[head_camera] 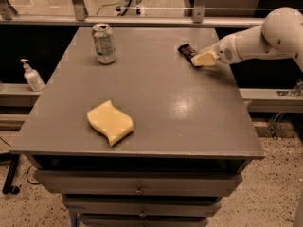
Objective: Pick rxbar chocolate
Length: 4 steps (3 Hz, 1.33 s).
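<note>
A black rxbar chocolate (186, 51) lies at the far right of a grey table (156, 93), its long axis running far-left to near-right. The pale gripper (203, 59) reaches in from the right and meets the bar's near-right end. Whether it grasps anything cannot be told.

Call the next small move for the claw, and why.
Probably finish closing the claw on the near end of the small flat snack bar in black wrapper, then lift it. The claw is low over the grey table near its far right corner, at the bar's near end. The green-and-silver drink can and yellow wavy sponge lie well apart, so that path looks free.
</note>
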Each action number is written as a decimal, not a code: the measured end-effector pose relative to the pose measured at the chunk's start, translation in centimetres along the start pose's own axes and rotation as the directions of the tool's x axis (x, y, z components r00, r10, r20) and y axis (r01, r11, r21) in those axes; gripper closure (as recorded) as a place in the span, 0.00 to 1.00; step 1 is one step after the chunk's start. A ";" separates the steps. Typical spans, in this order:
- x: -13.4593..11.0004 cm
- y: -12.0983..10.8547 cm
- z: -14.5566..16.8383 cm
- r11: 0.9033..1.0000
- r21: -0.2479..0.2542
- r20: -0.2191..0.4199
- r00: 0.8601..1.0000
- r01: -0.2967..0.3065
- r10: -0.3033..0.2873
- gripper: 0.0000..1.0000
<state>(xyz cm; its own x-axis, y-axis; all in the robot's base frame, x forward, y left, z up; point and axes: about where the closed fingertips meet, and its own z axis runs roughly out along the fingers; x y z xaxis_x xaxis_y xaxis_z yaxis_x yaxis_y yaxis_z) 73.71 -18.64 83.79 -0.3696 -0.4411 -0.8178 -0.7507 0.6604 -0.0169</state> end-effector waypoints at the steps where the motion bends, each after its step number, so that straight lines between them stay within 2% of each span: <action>1: 0.1 0.2 -0.2 1.000 -0.006 0.000 1.000 0.005 -0.005 0.88; 2: -0.5 0.9 -0.7 0.999 -0.026 0.011 1.000 0.024 -0.024 1.00; 4: -3.7 3.2 -1.7 0.991 -0.095 0.054 0.994 0.097 -0.092 1.00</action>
<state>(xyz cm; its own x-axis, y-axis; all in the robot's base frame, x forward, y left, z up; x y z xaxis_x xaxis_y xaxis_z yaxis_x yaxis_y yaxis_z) 71.72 -15.92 87.73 -0.2684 -0.4668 -0.8427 -0.8319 0.5534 -0.0416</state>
